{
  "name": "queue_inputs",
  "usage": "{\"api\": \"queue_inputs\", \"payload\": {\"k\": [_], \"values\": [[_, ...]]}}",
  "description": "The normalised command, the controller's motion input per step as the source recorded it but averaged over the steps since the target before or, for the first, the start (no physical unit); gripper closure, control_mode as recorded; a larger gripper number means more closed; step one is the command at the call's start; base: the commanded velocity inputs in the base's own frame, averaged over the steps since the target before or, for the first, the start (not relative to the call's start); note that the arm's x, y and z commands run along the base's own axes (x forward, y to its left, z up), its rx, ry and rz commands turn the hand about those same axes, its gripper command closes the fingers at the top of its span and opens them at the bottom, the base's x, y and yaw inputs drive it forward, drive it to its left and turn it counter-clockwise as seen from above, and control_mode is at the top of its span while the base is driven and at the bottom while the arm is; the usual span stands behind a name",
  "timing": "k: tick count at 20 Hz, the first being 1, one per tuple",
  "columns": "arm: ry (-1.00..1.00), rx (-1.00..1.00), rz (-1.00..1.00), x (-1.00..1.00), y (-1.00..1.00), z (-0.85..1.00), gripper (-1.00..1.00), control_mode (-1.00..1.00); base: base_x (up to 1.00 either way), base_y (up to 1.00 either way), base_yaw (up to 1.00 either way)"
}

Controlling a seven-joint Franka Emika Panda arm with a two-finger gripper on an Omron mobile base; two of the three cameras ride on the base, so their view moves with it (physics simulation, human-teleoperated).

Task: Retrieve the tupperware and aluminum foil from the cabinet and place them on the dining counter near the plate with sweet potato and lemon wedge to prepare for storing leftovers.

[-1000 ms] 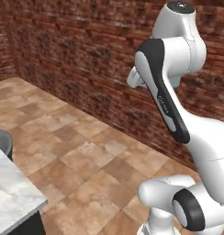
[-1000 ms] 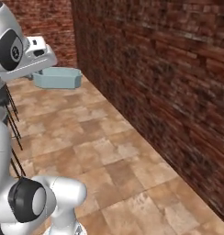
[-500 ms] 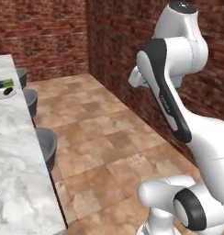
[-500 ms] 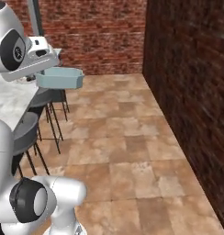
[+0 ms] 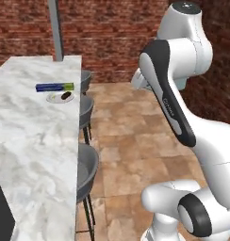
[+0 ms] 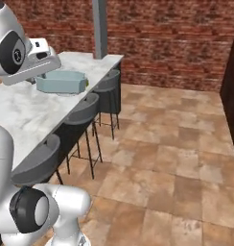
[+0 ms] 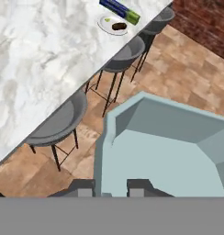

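- Pale blue-grey tupperware (image 7: 169,156) hangs in the gripper (image 7: 111,187), whose two fingers are pinched nearly together on the container's near wall; it is carried in the air over the tiled floor and the stools, off the counter.
- From the right base view the tupperware (image 6: 61,81) rides level beside the hand, seen against the marble dining counter (image 6: 23,113).
- Aluminum foil (image 5: 54,87), a blue box with a green end, already lies on the counter by its stool-side edge, just behind the plate (image 5: 60,97) with the dark sweet potato piece.
- Judged step: the foil looks delivered, and the container is in transit to the counter.
- Next move calls for bringing the hand over the stools (image 5: 86,164) to bare marble near the plate, lowering level, then letting go without knocking plate or foil.
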Motion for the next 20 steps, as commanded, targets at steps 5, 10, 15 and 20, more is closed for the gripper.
{"api": "queue_inputs", "payload": {"k": [5, 10, 15, 20], "values": [[0.00, 0.00, 0.00, 0.00, 0.00, 0.00, 1.00, 1.00, 1.00, -0.48, 0.53], [0.00, 0.00, 0.00, 0.00, 0.00, 0.00, 1.00, 1.00, 1.00, -0.66, 0.49], [0.00, 0.00, 0.00, 0.00, 0.00, 0.00, 1.00, 1.00, 1.00, -0.56, 0.53], [0.00, 0.00, 0.00, 0.00, 0.00, 0.00, 1.00, 1.00, 0.96, -0.49, 0.56]]}}
